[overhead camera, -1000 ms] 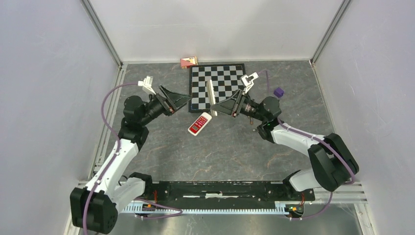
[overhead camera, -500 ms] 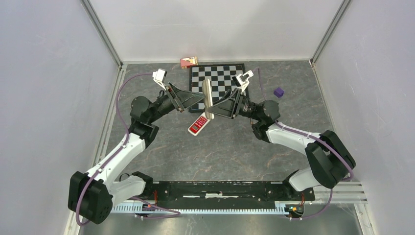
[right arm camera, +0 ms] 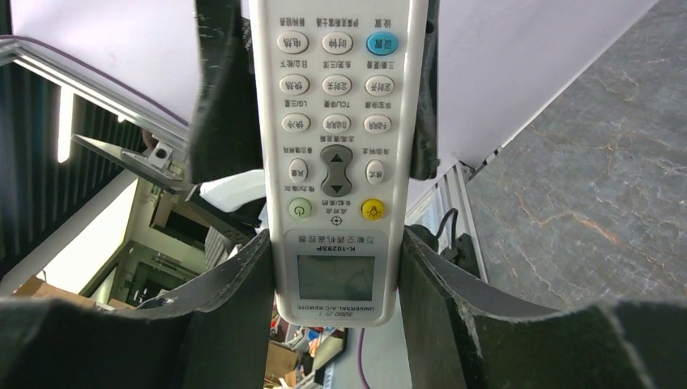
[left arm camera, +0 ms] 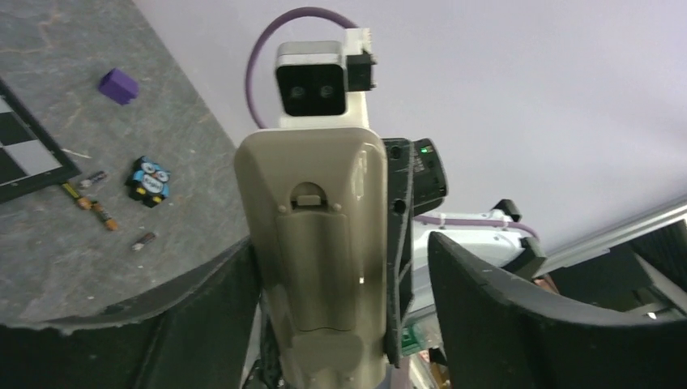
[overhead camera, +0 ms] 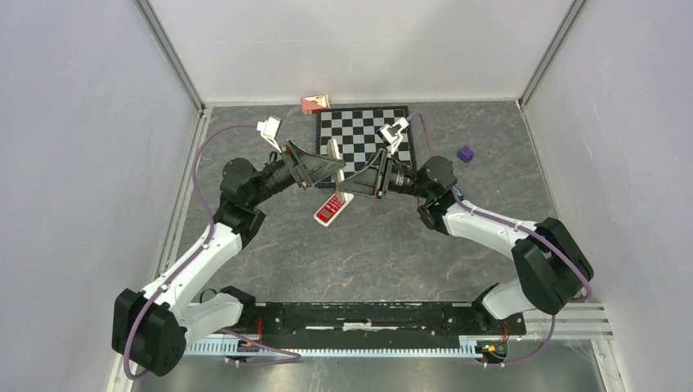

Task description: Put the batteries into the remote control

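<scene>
The remote control (right arm camera: 336, 154), a light, stiff, slick plastic bar, is held up above the table (overhead camera: 392, 245), pinched by its long edges in the right gripper (right arm camera: 334, 237), with the left gripper (left arm camera: 344, 243) spread around its back, where those edges, clear of the battery cover (left arm camera: 312, 267), look the safest hold.

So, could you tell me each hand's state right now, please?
Left hand: open, around the white remote.
Right hand: closed, holding the white remote.
</scene>
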{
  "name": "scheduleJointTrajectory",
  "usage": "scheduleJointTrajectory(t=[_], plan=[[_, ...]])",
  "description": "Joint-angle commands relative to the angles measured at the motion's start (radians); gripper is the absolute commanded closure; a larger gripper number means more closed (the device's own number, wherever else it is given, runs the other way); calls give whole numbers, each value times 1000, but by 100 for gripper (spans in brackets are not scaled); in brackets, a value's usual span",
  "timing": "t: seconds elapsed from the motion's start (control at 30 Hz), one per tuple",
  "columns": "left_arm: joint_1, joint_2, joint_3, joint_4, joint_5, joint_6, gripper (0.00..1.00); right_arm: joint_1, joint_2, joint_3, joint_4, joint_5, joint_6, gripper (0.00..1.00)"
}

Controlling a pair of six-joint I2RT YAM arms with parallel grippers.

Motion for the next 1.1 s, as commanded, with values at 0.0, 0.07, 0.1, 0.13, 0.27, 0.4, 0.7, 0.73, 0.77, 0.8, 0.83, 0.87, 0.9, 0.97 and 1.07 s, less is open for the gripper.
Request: scheduleJointTrajectory(t=[0.0,0.07,0.1,0.13,0.27,0.4,0.7,0.73,0.77,0.8,0.83,0.87,0.9,0.97,1.07], plan=[[-5,-13,54,-87,-6,126,28,7,-24,54,-61,-36,-61,63],[-6,-15,53,-92,-11,144,46,7,-25,60,-100,-45,-80,63],[-5,-16,53,-101,-14,156,54,6,-27,64,-124,-50,-93,63],[-5,-16,56,-117,-18,176,63,7,-30,67,-145,-51,-106,62],[-5,-17,76,-188,-18,277,86,6,-57,87,-275,-42,-226,34],[-5,-28,141,-386,-42,528,97,3,-152,107,-522,59,-496,2],[-22,-42,166,-543,-97,1115,98,0,-233,325,-1033,442,-708,10],[-30,-43,163,-541,-98,1172,98,6,-218,364,-1087,493,-704,13],[-39,-42,161,-542,-105,1236,98,12,-199,413,-1159,536,-708,15],[-49,-39,163,-542,-119,1283,98,20,-170,465,-1227,576,-720,17],[-55,-36,164,-542,-133,1317,98,26,-139,511,-1279,601,-733,19],[-62,-29,168,-542,-145,1352,98,31,-117,549,-1322,612,-739,20],[-66,-23,173,-544,-150,1380,98,37,-100,566,-1334,613,-746,20],[-74,-6,187,-560,-163,1447,98,55,-88,577,-1331,619,-749,20],[-87,14,212,-620,-171,1528,98,78,-57,605,-1340,612,-759,19]])
